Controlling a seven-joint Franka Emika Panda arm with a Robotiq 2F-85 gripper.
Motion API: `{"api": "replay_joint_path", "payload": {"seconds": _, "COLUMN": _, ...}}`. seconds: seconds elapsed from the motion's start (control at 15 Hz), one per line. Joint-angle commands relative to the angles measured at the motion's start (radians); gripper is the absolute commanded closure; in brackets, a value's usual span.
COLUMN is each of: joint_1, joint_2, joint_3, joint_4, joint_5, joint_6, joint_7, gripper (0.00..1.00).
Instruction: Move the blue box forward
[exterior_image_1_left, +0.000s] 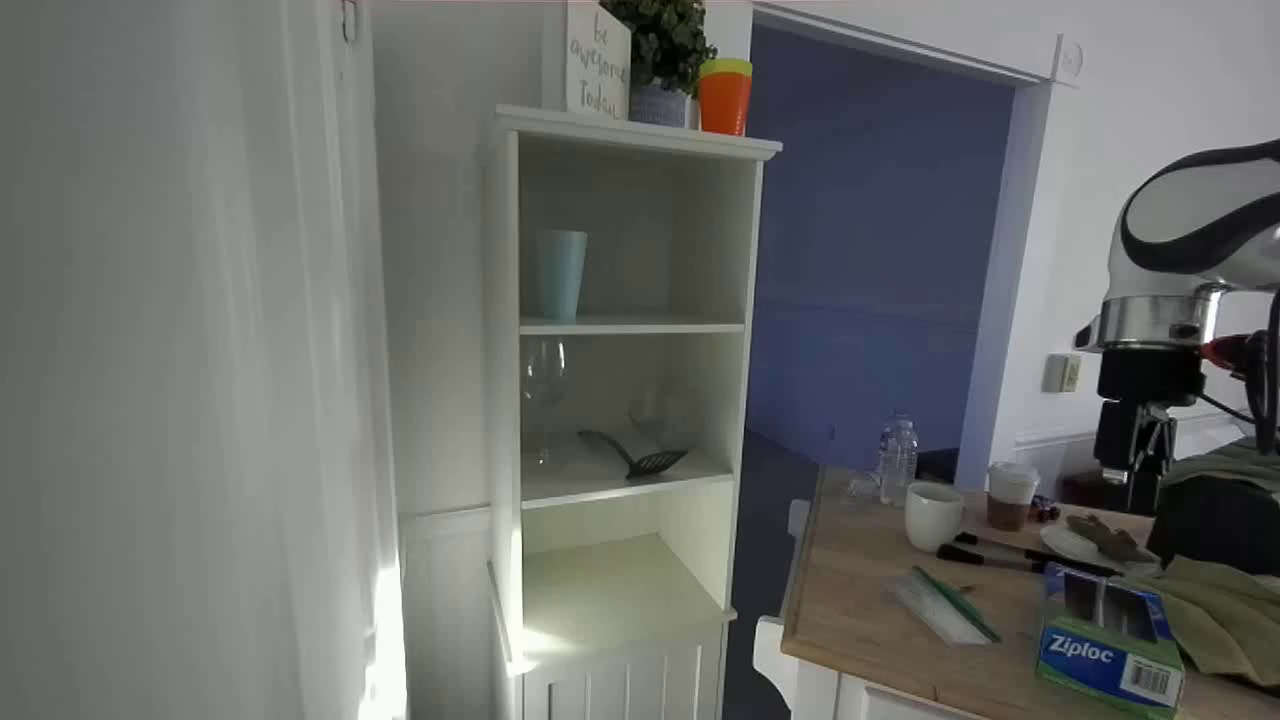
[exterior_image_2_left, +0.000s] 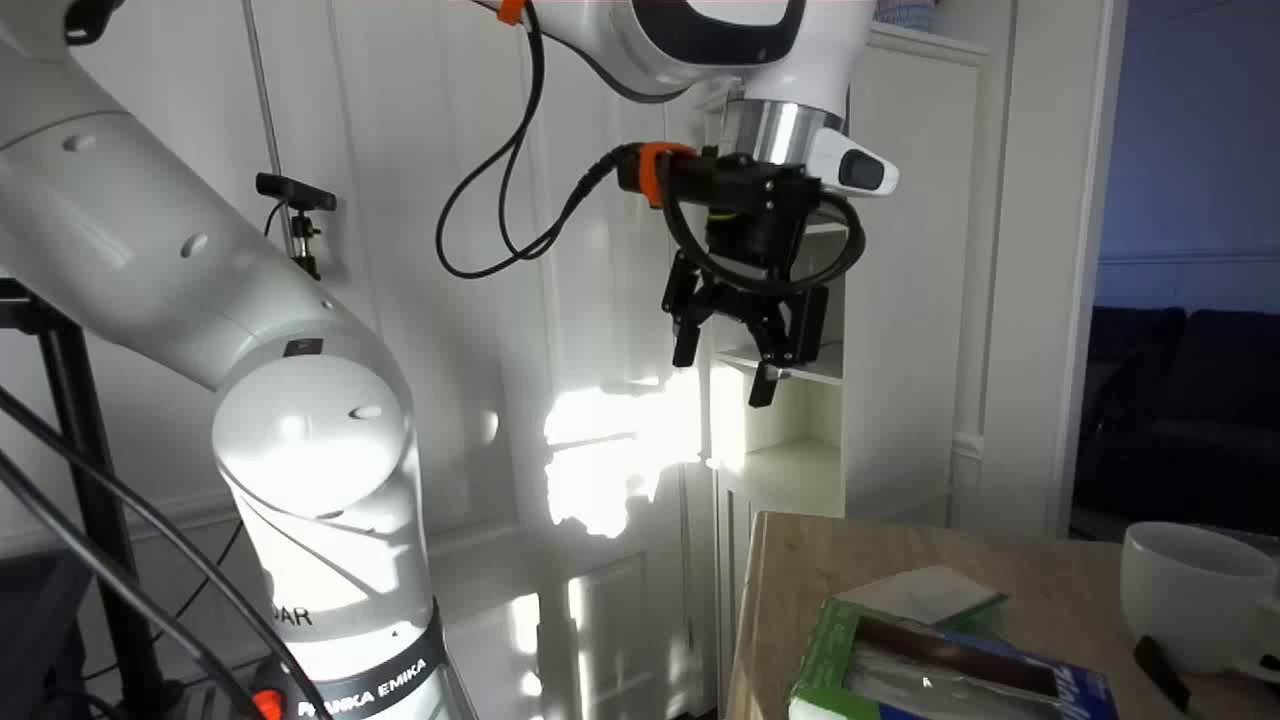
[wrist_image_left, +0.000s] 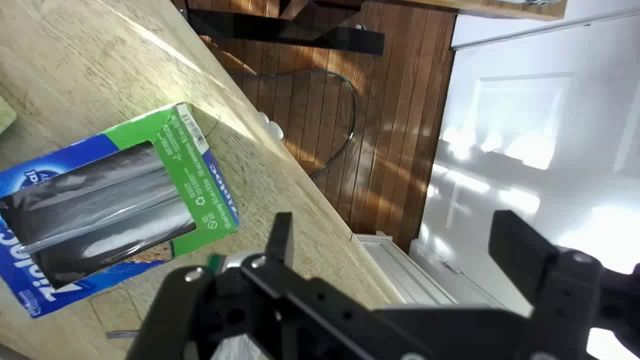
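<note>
The blue box is a Ziploc carton in blue and green with white lettering and a dark window on its top face. It lies flat on the wooden table near an edge, in both exterior views (exterior_image_1_left: 1085, 650) (exterior_image_2_left: 950, 675). It also fills much of the left of the wrist view (wrist_image_left: 197, 200). My gripper (exterior_image_2_left: 724, 370) is open and empty, its fingers wide apart in the wrist view (wrist_image_left: 392, 222). In an exterior view it hangs high, apart from the box. It also shows in an exterior view at the right (exterior_image_1_left: 1140, 465), where its fingers look edge-on.
A plastic bag with a green strip (exterior_image_1_left: 945, 605) lies beside the box. A white mug (exterior_image_1_left: 933, 515), dark-handled utensils (exterior_image_1_left: 1000, 560), a plate (exterior_image_1_left: 1075, 543), a cup (exterior_image_1_left: 1010, 495), a bottle (exterior_image_1_left: 898, 460) and green cloth (exterior_image_1_left: 1215, 620) are on the table. A white shelf (exterior_image_1_left: 625, 325) holds a pale blue cup (exterior_image_1_left: 560, 275).
</note>
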Motion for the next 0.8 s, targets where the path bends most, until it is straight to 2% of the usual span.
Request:
{"api": "replay_joint_path", "payload": {"seconds": 0.0, "joint_1": -0.014, "joint_2": 0.003, "joint_3": 0.012, "joint_4": 0.001, "joint_5": 0.007, "joint_6": -0.001, "joint_7": -0.007, "gripper": 0.0}}
{"api": "replay_joint_path", "payload": {"seconds": 0.27, "joint_1": -0.014, "joint_2": 0.003, "joint_3": 0.012, "joint_4": 0.001, "joint_5": 0.007, "joint_6": -0.001, "joint_7": -0.007, "gripper": 0.0}}
{"api": "replay_joint_path", "payload": {"seconds": 0.73, "joint_1": -0.154, "joint_2": 0.122, "joint_3": -0.051, "joint_4": 0.024, "joint_5": -0.044, "joint_6": 0.175, "joint_7": 0.065, "gripper": 0.0}}
